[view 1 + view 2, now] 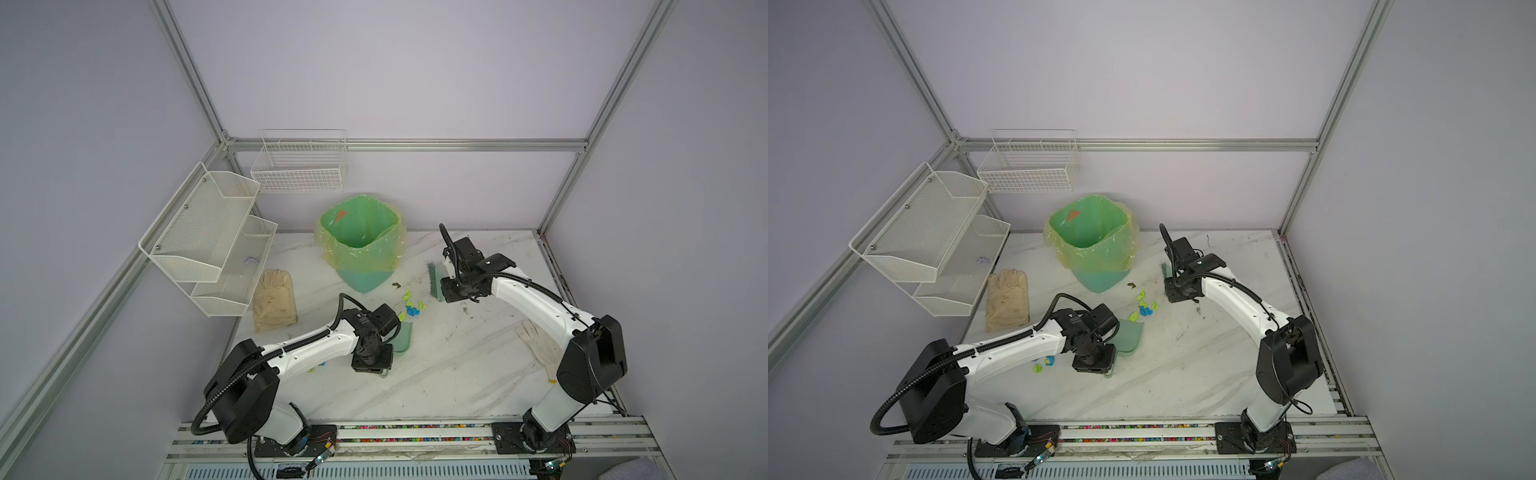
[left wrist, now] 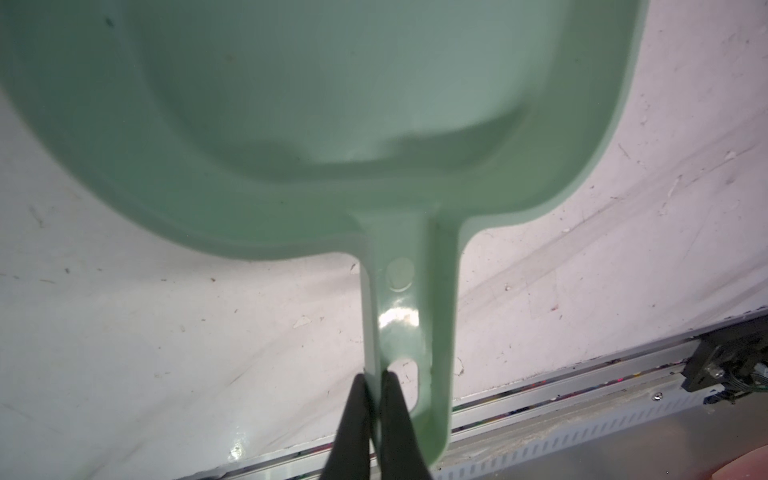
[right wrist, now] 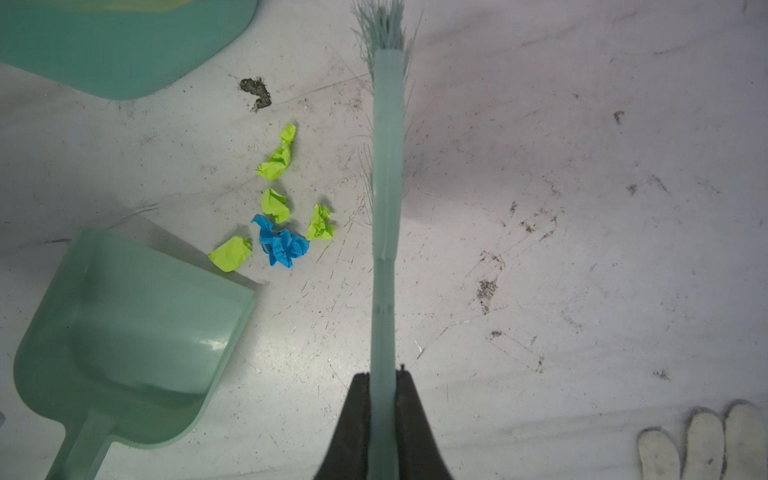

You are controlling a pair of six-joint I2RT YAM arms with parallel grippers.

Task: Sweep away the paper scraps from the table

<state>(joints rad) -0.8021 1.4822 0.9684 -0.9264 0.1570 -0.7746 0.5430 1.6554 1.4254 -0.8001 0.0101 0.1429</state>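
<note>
Several blue and lime paper scraps (image 1: 413,307) (image 1: 1144,307) (image 3: 278,232) lie bunched on the white table (image 1: 457,365), just in front of the bin. A few more scraps (image 1: 1044,363) lie under the left arm. My left gripper (image 2: 374,376) is shut on the handle of a pale green dustpan (image 2: 374,124) (image 1: 403,336), whose mouth faces the bunch; one lime scrap sits at its lip. My right gripper (image 3: 382,374) is shut on the handle of a green brush (image 3: 386,187) (image 1: 434,278), which stands just to the right of the bunch, apart from it.
A green bin (image 1: 361,245) with a bag liner stands behind the scraps, a dark speck (image 3: 255,91) beside it. A cream glove (image 1: 274,301) lies at the left, a white glove (image 1: 538,345) under the right arm. Wire racks (image 1: 208,237) hang at the left.
</note>
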